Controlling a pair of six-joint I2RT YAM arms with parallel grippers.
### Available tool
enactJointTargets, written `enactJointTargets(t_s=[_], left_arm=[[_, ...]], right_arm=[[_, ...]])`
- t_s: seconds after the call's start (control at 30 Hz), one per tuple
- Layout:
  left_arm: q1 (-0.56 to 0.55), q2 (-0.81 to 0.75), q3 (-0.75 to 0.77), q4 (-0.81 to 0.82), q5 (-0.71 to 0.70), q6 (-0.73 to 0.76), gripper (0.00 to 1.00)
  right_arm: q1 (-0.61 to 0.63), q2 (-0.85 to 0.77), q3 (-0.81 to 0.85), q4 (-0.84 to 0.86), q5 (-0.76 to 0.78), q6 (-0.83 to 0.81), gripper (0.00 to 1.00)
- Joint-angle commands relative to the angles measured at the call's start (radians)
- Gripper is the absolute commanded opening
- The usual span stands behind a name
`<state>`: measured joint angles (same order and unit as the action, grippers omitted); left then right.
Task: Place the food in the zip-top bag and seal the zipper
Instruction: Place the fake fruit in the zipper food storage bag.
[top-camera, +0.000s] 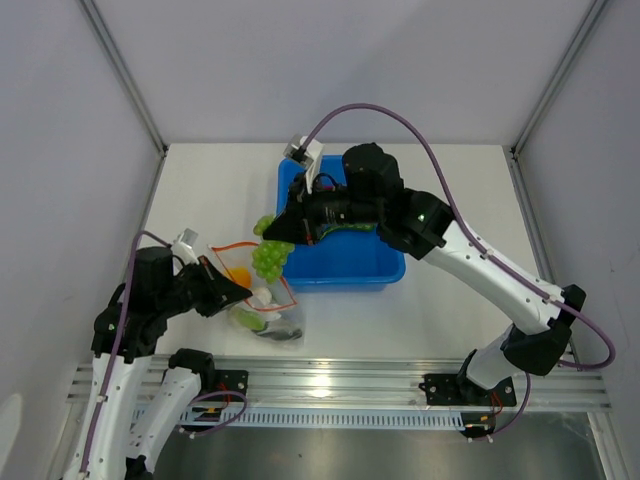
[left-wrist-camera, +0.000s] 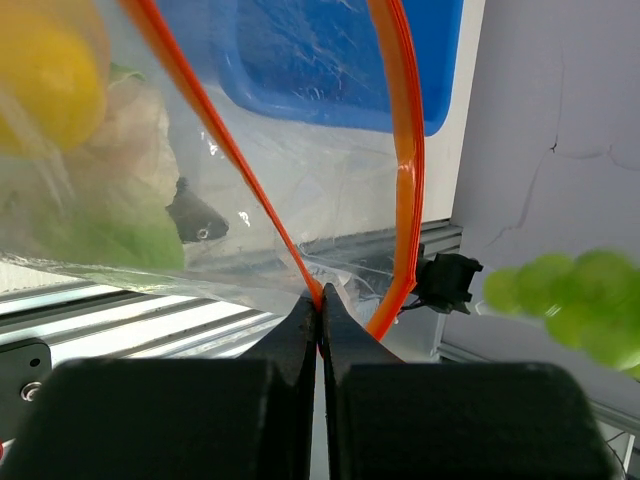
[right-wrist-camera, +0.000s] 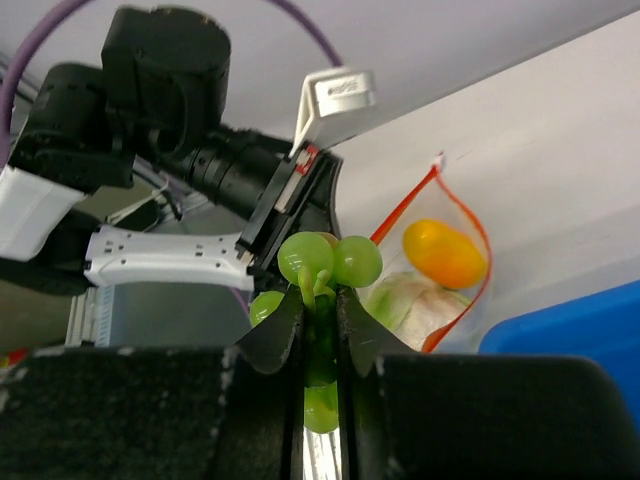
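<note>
Both my grippers are pinching something. My left gripper (left-wrist-camera: 320, 300) has its fingers pressed together on the orange zipper (left-wrist-camera: 407, 170) of the bag (top-camera: 262, 312). The bag lies open beside the blue bin (top-camera: 345, 272). My right gripper (right-wrist-camera: 320, 305) squeezes green grapes (right-wrist-camera: 330, 260) by the bag's mouth. A yellow piece (right-wrist-camera: 443, 252) and a grey fish (left-wrist-camera: 195, 218) lie inside.

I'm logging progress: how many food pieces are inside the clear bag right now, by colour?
Yellow-orange piece: 1
White-green cauliflower: 1
Green piece: 1
Grey fish: 1
Total: 4
</note>
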<state>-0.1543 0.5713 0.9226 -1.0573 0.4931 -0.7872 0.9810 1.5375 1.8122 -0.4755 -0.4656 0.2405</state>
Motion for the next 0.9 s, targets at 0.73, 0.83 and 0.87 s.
enactJointTargets(t_s=[0.73, 0.83, 0.87], left_arm=[[0.007, -0.011, 0.018, 0.022, 0.024, -0.035, 0.01], [0.007, -0.011, 0.015, 0.023, 0.024, -0.034, 0.01], [0.007, -0.013, 0.015, 0.022, 0.024, -0.035, 0.01]], right_arm=[[0.119, 0.113, -0.060, -0.083, 0.134, -0.128, 0.11], [0.149, 0.127, -0.060, -0.118, 0.192, -0.162, 0.21], [0.157, 0.128, -0.063, -0.123, 0.206, -0.168, 0.27]])
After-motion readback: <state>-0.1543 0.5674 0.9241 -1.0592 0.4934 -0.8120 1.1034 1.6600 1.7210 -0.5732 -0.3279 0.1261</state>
